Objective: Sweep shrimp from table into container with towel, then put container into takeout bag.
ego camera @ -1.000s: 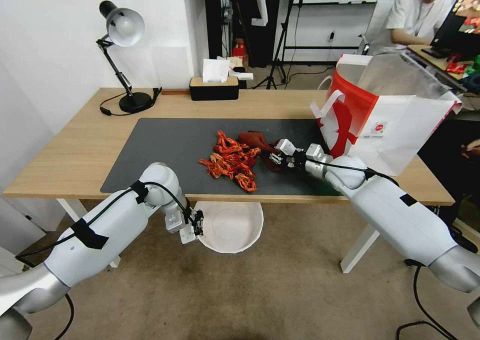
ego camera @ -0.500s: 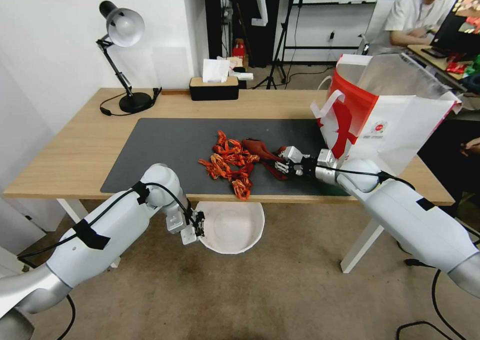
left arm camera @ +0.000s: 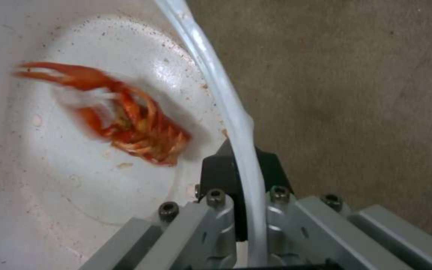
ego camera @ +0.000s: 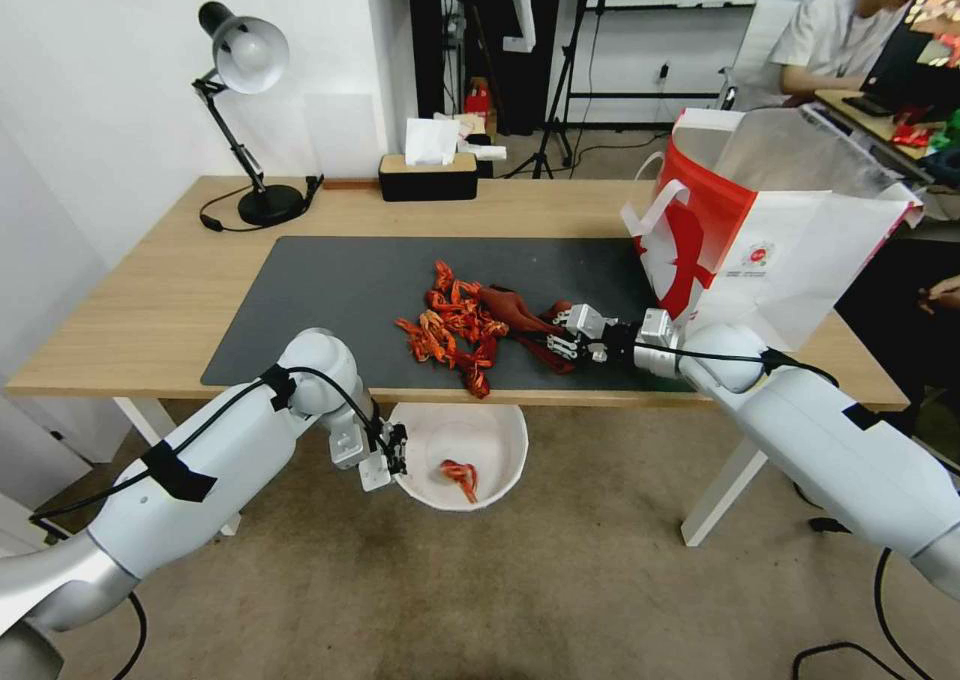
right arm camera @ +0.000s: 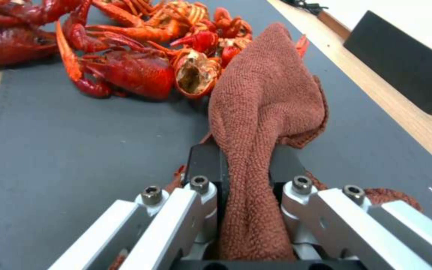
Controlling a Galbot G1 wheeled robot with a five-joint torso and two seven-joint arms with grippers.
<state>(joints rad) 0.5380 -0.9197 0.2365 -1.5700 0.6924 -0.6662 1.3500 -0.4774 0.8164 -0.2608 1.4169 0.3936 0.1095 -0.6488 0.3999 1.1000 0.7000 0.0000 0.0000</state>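
— Where are your pincers?

— My right pincer (ego camera: 562, 334) lies low over the dark mat (ego camera: 330, 290) on the table (ego camera: 150, 300), clenched on the towel (ego camera: 512, 308). In the right wrist view the rust-red cloth (right arm camera: 261, 112) is pinched between the two black pads and bulges out ahead of them toward the pile.

— And the left one?

— My left pincer (ego camera: 396, 456) hangs below the table's near edge, out over the carpet (ego camera: 560, 600). It grips the rim of the container (ego camera: 505, 465): in the left wrist view the thin white wall (left arm camera: 236, 123) runs between my fingers, one pad inside the bowl and one outside.

— Where are the shrimp?

— Most of the shrimp (ego camera: 455, 325) lie heaped on the mat, just beside the towel's front end, with the nearest pieces at the table's near edge, right above the bowl. In the right wrist view the towel's tip touches the closest red bodies (right arm camera: 136, 71). One shrimp (ego camera: 461, 476) is inside the container, on its floor; the left wrist view shows it blurred (left arm camera: 126, 120) against the speckled white bottom.

— And the takeout bag?

— The takeout bag (ego camera: 790, 250) stands upright and open at the right end of the table, just beyond my right forearm, its red panel and white handle (ego camera: 660, 210) facing the mat.
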